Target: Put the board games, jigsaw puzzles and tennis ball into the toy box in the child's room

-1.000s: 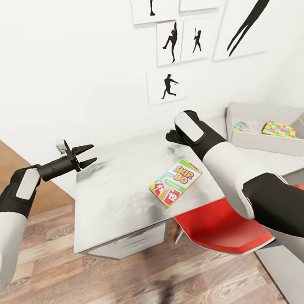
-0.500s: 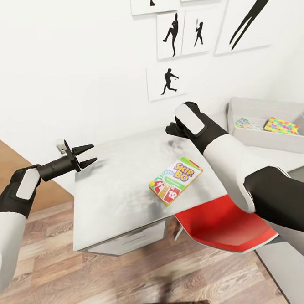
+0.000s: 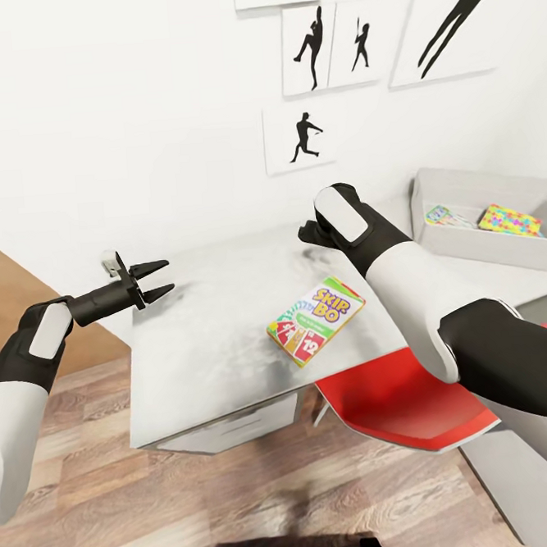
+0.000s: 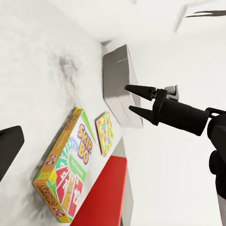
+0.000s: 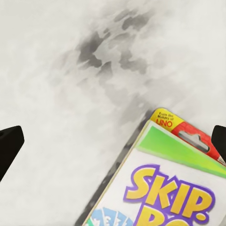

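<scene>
An orange-green Skip-Bo board game (image 3: pixel 317 319) lies flat on the pale table (image 3: pixel 204 336), near its front edge. My right gripper (image 4: pixel 128 98) hovers above the table just behind the game, open and empty. In the right wrist view the game's corner (image 5: pixel 174 183) lies between the spread fingertips (image 5: pixel 9 146). My left gripper (image 3: pixel 152 280) hangs open and empty over the table's left end. The grey toy box (image 3: pixel 469 246) stands at the table's far right. One jigsaw puzzle and a board game lie inside it.
A red chair (image 3: pixel 399 403) is tucked under the table below the game. The table has a drawer unit (image 3: pixel 236 428) under its front, and wood-plank floor (image 3: pixel 161 513) lies in front. Black silhouette pictures (image 3: pixel 300 136) hang on the white wall behind.
The whole picture has shifted slightly, so the camera moved. Both arms hold about the same places, both grippers stay open, and the Skip-Bo game has not moved on the table.
</scene>
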You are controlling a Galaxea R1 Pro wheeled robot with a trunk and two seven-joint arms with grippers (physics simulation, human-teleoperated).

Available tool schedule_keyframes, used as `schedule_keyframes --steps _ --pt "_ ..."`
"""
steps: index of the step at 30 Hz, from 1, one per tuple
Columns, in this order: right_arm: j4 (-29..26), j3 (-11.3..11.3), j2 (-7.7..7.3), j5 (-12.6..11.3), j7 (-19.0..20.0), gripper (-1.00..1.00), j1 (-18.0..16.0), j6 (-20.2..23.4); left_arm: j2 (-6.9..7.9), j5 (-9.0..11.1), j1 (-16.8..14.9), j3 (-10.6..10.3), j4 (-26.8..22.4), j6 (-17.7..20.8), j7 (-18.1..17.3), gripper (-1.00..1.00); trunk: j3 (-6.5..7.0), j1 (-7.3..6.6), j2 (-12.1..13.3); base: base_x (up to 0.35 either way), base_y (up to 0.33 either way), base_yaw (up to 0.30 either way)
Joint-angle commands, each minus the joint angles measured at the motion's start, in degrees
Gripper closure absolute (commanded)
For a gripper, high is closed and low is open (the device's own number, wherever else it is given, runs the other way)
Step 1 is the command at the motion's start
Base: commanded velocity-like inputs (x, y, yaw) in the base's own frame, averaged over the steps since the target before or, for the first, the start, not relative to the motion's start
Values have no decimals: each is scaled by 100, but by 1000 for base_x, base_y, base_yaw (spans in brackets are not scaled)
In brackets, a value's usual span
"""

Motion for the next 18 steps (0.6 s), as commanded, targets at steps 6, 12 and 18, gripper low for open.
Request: schedule_keyframes --steps 6,12,18 --pt "-12 14 0 -19 -36 -100 -6 21 2 -21 -5 6 3 19 -29 -100 -31 3 -10 0 0 0" --pt "-22 15 0 96 -36 -100 1 8 7 -21 -5 6 6 19 -29 -100 -37 3 -10 0 0 0" --pt "-24 7 0 222 -36 -100 2 7 9 -21 -5 8 6 19 -29 -100 -38 3 -10 0 0 0"
